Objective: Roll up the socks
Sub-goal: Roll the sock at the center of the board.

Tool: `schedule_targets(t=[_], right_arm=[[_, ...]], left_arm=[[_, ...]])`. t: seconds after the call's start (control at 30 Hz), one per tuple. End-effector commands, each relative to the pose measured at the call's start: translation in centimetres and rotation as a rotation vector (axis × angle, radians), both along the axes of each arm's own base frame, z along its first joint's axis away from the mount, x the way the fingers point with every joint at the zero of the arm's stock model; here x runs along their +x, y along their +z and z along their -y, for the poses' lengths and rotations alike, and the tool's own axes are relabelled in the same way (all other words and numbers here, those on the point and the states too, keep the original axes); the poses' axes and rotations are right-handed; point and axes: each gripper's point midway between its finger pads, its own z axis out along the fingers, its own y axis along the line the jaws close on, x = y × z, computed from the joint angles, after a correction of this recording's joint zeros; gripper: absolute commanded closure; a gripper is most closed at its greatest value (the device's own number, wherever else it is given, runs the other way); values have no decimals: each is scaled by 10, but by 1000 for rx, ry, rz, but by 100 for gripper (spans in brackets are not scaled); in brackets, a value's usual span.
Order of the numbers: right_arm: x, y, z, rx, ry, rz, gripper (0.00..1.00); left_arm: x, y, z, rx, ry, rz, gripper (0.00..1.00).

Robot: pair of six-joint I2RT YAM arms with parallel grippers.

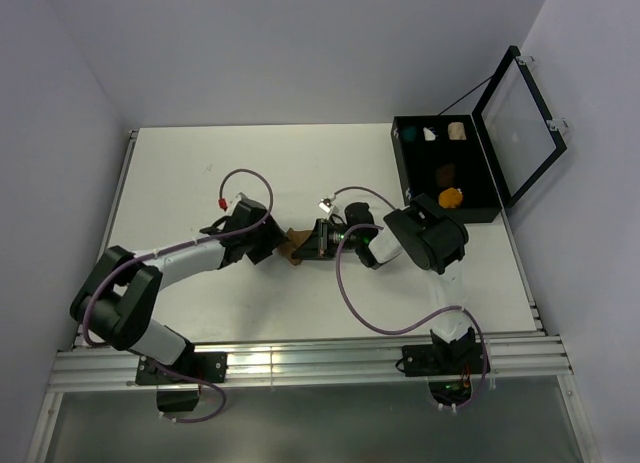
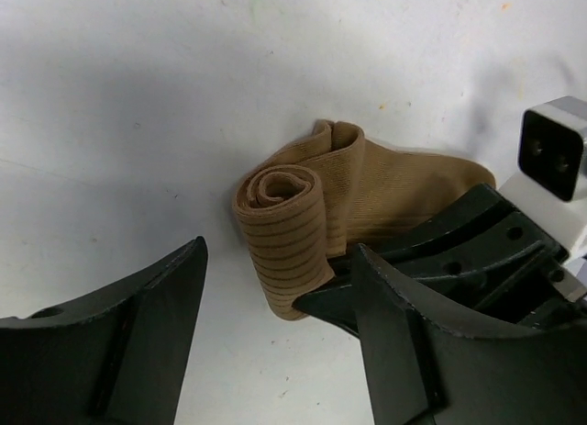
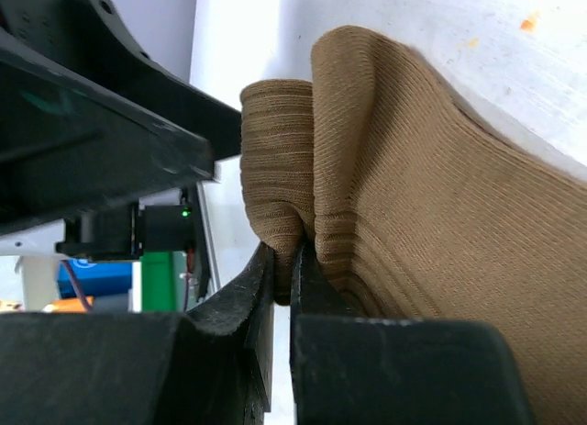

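Note:
A plain tan sock [image 2: 367, 182] lies on the white table between my two grippers, one end wound into a roll [image 2: 284, 228]. My left gripper [image 2: 280, 255] is open, and the roll's near end sits between its fingers without being clamped. My right gripper [image 3: 284, 260] is shut on a fold of the tan sock [image 3: 431, 223] beside the roll. From above, the tan sock [image 1: 292, 245] shows between the left gripper [image 1: 272, 245] and the right gripper [image 1: 304, 248]. A dark brown sock [image 1: 447, 170] and a mustard-orange sock [image 1: 451, 196] lie in the black case.
The black case [image 1: 400, 168] stands open at the back right, its clear lid [image 1: 520, 123] tilted up. Its far compartments hold teal, white and cream bundles. The right arm's cable [image 1: 350, 293] loops over the table near the front.

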Motion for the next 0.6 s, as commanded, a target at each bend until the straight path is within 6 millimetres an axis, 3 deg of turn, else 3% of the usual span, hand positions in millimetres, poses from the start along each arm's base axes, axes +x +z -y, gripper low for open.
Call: schedule_targets(t=[0.0, 0.2, 0.27, 0.3, 0.33, 0.4, 0.57], right_arm=[[-12, -29, 11, -58, -14, -120, 100], [-10, -37, 15, -78, -32, -153, 100], [-11, -38, 15, -85, -33, -157, 100], [-10, -38, 15, -88, -34, -153, 100], [-10, -40, 16, -100, -38, -153, 100], [-8, -37, 16, -101, -39, -136, 99], [-4, -24, 15, -135, -43, -46, 82]], left_arm=[[4, -7, 10, -24, -9, -3, 32], [2, -22, 10, 15, -16, -45, 38], [2, -26, 8, 28, -13, -55, 45], [0, -29, 6, 37, -11, -65, 48], [0, -30, 6, 42, -10, -70, 62], [-1, -31, 4, 56, -15, -77, 71], [-1, -32, 0, 112, -36, -100, 91]])
